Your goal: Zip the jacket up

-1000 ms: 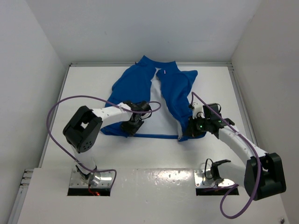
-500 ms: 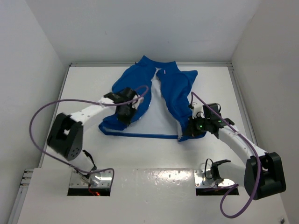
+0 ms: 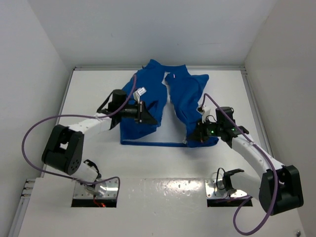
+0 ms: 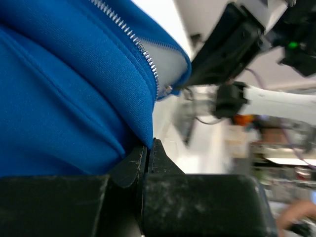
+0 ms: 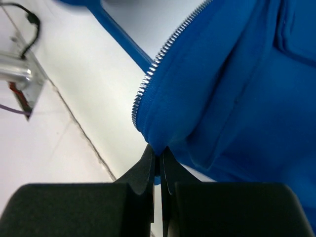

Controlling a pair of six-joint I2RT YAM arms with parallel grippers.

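Note:
The royal-blue jacket (image 3: 185,96) lies open at the back middle of the white table, collar toward the far wall. My left gripper (image 3: 149,115) is shut on the edge of its left front panel, holding that panel raised and folded toward the centre. In the left wrist view the jacket (image 4: 64,89) bunches above the left gripper (image 4: 149,146), with silver zipper teeth (image 4: 132,35) running along its edge. My right gripper (image 3: 192,138) is shut on the lower corner of the right front panel. In the right wrist view, the jacket (image 5: 232,84) and its zipper teeth (image 5: 160,57) rise from the right gripper (image 5: 159,152).
The table (image 3: 89,89) is boxed in by white walls on the left, back and right. Purple cables (image 3: 29,140) loop beside both arms. A blue hem strip (image 3: 153,143) lies flat between the two grippers. Metal mounting plates (image 3: 98,190) sit at the near edge.
My left gripper has shut on the left front panel and carried it up and toward the centre, folding that side inward. The right gripper has stayed shut on its corner, barely shifting.

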